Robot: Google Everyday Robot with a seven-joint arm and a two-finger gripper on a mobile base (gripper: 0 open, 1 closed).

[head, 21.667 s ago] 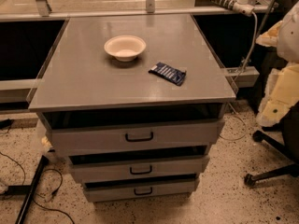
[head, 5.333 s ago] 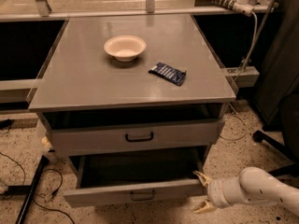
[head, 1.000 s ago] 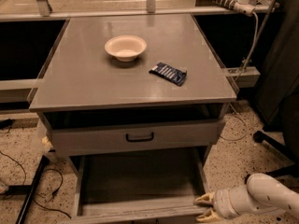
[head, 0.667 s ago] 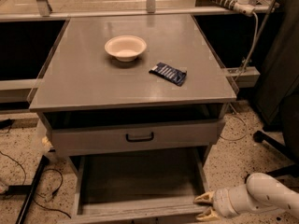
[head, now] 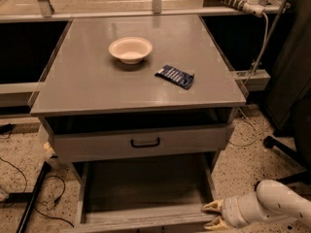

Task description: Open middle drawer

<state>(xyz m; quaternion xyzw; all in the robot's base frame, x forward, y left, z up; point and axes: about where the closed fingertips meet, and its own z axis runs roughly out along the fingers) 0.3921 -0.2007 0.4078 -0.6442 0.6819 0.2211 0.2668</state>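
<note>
Grey covers nearly everything: the table [head: 87, 86], a low cabinet with a flat top, and its drawer fronts. On the top a cream bowl [head: 130, 49] stands near the back, and a dark blue packet [head: 175, 76] lies flat to its right, nearer the front edge and apart from the bowl. Under the top, the upper drawer [head: 97, 147] sits almost flush, with a small black bar handle [head: 145, 142] at its middle. Below it the middle drawer [head: 141, 188] stands wide open, drawn far out toward the camera so that its bare grey floor shows; its low front runs along the bottom edge of the view. The claw [head: 210, 215] is at the lower right, at the right end of that drawer front, on a white rounded arm [head: 277, 205] that reaches in from the right. Its two tan fingertips [head: 212, 207] are spread apart, one above the other, and whether they press on the drawer front cannot be told. A speckled floor [head: 238, 164] surrounds the cabinet, with black cables [head: 19, 174] on the left.
</note>
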